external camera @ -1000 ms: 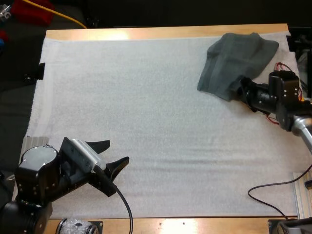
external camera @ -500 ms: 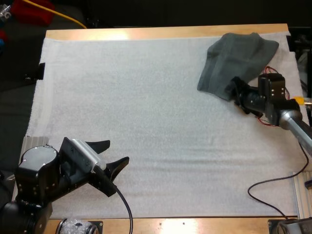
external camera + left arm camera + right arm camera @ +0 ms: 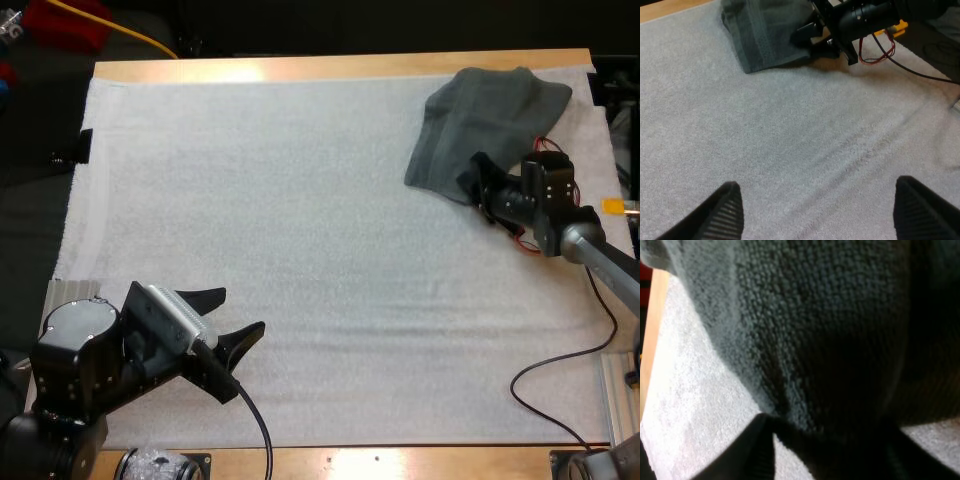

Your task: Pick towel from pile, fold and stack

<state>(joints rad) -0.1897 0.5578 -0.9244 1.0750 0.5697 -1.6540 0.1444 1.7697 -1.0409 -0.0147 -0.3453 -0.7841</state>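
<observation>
Even light lit the mat point(image 3: 300, 260); glare streaked the table point(image 3: 300, 68) along the frame's top; the towel point(image 3: 805, 315) darkened into shadow close up.

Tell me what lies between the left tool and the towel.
Only bare white mat. In the high view, the stretch from the open left tool to the towel holds nothing else, and the left wrist view agrees.

A robotics laboratory bench is indicated. A wooden table point(image 3: 330, 68) is covered across its working area by a white mat point(image 3: 300, 230). Two black robot arms are stationed at it: the left arm point(image 3: 80, 365) at the near left corner, the right arm point(image 3: 550, 195) at the right edge. A metal rail point(image 3: 612, 400) is seen beside the mat.
</observation>
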